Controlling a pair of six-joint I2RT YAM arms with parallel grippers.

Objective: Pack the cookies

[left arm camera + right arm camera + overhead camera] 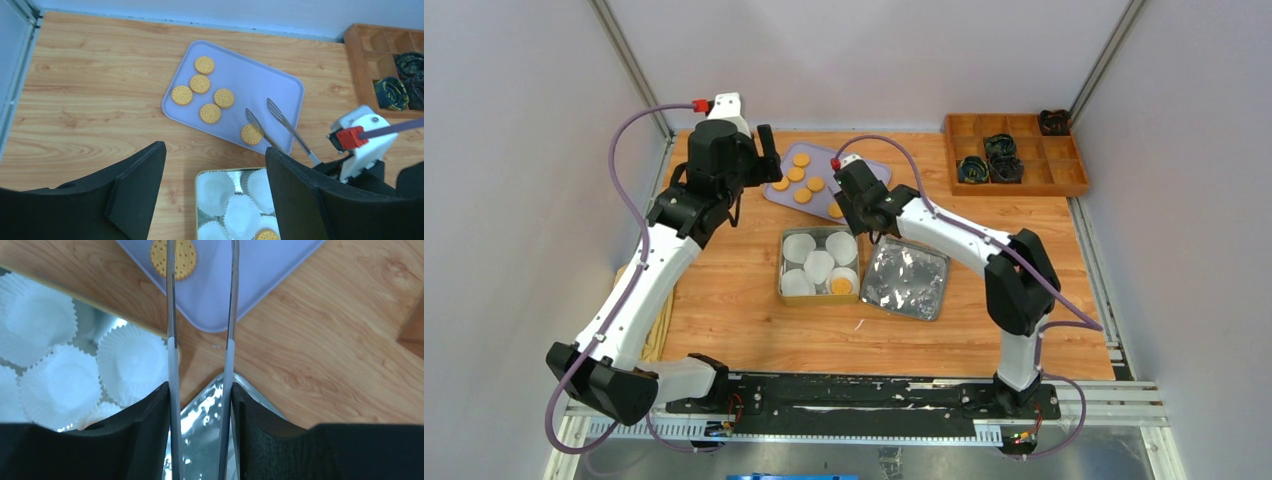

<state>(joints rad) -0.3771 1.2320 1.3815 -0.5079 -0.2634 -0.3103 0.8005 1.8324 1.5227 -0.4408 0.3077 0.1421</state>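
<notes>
Several cookies (pixel 210 113) lie on a lavender tray (pixel 255 85) at the back of the table. One more cookie (pixel 841 286) sits in a white paper cup inside the open tin box (pixel 781 270). My right gripper (pixel 200 390) is shut on metal tongs (pixel 171 315). The tong arms are spread, and their tips are over the tray's near corner beside a single cookie (pixel 180 257), which also shows in the left wrist view (pixel 251 134). My left gripper (pixel 215 150) is wide open and empty, held high above the table at the tray's left end.
Several white paper cups (pixel 800 247) fill the tin. The shiny tin lid (pixel 906 278) lies to the tin's right. A wooden compartment box (pixel 1014 150) with dark rolled items stands at the back right. Grey walls close in both sides.
</notes>
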